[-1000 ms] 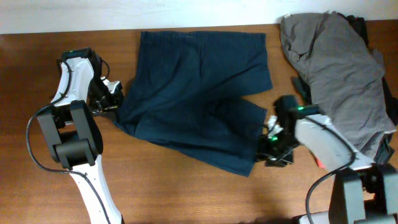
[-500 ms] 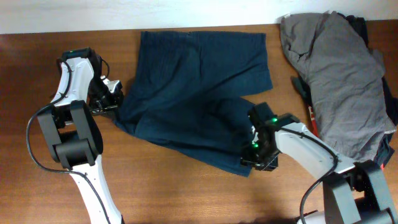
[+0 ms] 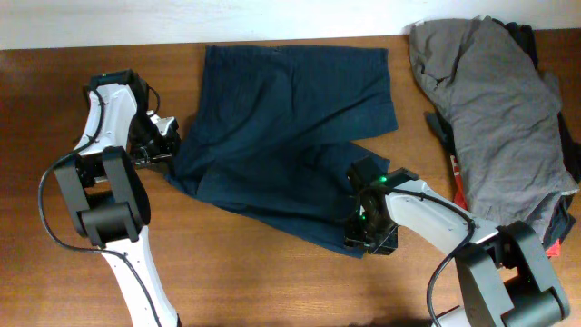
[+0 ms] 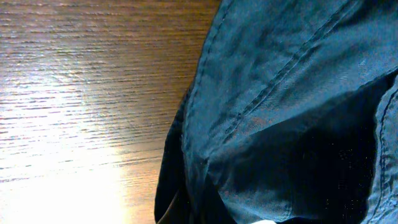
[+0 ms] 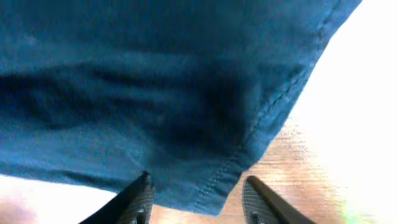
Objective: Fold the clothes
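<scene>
Though mostly buried under cloth in the left wrist view, reading the left jaws as clenched tight on the left edge of the shorts (image 3: 281,127), going by the navy fabric bunching down toward the bottom of that frame and, from overhead, drawn to a point right at the tip of the left arm (image 3: 104,113). Over on the other side, got the right jaws parted, both dark fingers (image 5: 134,200) standing apart with a stitched hem corner of the shorts sitting in the gap between them. No telling about actual contact between pads and cloth, tbh. From overhead, puts those jaws at the hem of the lower leg, at the near right corner of the shorts, with the white right arm (image 3: 436,213) reaching in from the right. Moving outward: shorts lying open and a bit rumpled, not folded, across the middle of the brown wooden counter (image 3: 272,291), top edge close to the far side, both legs pointing right with a notch between. Further right, a grey garment (image 3: 495,100) heaped in the far right corner, near the upper leg but not touching, plus a sliver of something red (image 3: 457,182) poking out from under its left edge.
</scene>
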